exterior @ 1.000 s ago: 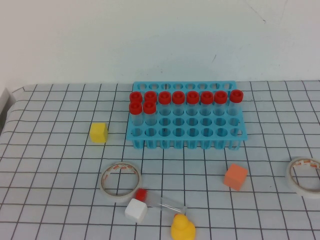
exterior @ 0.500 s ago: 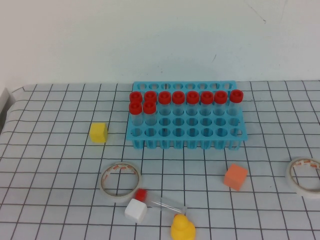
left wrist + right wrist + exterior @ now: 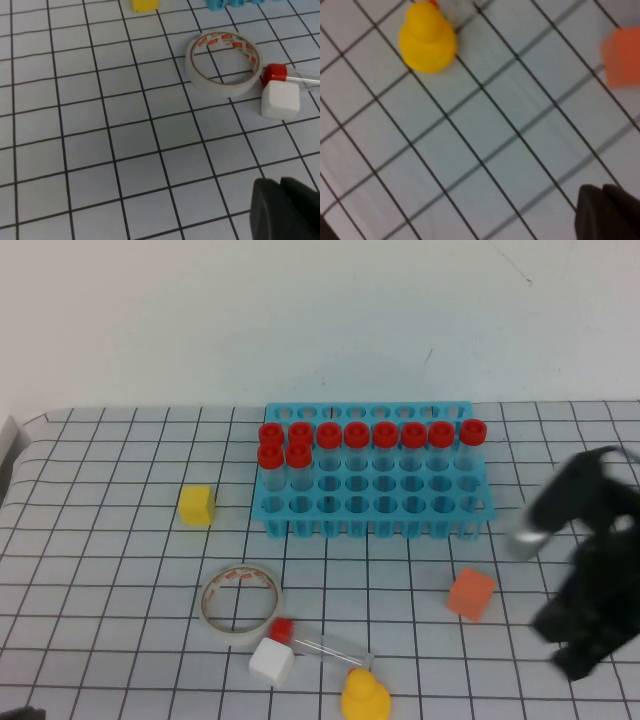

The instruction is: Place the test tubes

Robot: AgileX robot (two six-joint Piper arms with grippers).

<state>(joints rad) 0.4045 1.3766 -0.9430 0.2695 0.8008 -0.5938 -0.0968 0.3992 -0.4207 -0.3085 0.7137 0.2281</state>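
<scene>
While the right gripper point(image 3: 603, 210) hangs over the bare table point(image 3: 100, 570), its fingers are spread open and hold nothing. In the high view it sits at the low end of the dark right arm point(image 3: 590, 570), to the right of the orange cube point(image 3: 471, 594) and nearer the robot, touching none of the objects. The left gripper point(image 3: 280, 205) is likewise open and empty, over the table's near left part, well apart from the tape point(image 3: 241, 602). One tube point(image 3: 320, 642) lies flat near the front edge, its red cap beside the tape and just above the white cube point(image 3: 271, 661), its clear end close to the duck point(image 3: 365, 697). Ten more red-capped tubes stand upright in the blue rack point(image 3: 370, 528): eight in one row toward the back, two in the next row at the left end. A yellow cube point(image 3: 197, 505) sits left of the rack. Compared with a second ago, the right arm has swung into the high view on the right and now hides the second roll that lay at that edge; the tube, cubes, duck and rack have not shifted.
</scene>
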